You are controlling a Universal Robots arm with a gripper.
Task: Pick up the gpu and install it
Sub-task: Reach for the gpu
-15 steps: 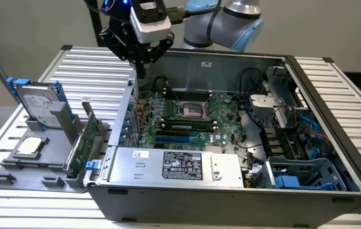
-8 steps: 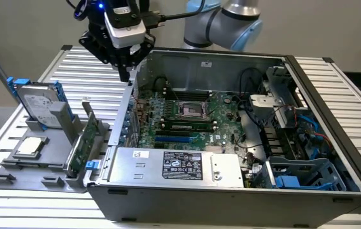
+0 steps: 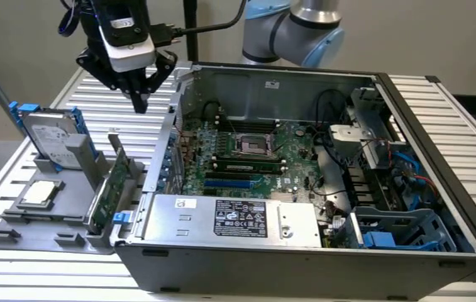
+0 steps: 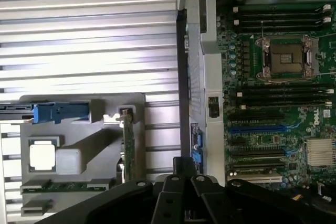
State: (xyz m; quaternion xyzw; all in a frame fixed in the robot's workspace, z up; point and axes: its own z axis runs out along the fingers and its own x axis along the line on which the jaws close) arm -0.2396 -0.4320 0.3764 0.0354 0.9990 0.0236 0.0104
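The open computer case (image 3: 305,270) lies on the slatted tabletop (image 3: 61,85), its motherboard (image 3: 254,148) exposed. Just beside it, at the exterior view's left, a gray holder tray (image 3: 19,229) carries a hard drive (image 3: 53,141), the gpu (image 3: 114,182) standing on edge, and a CPU chip (image 3: 39,192). The wrist view looks down on the gpu (image 4: 128,150) edge-on, while the exterior view gives its green side. The gripper (image 3: 141,100) hangs above the tabletop, clear of the gpu, jaws closed and empty.

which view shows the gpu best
The exterior view: the gpu stands on edge in the gray holder, its green board face visible. The wrist view sees it edge-on, as a thin green strip.
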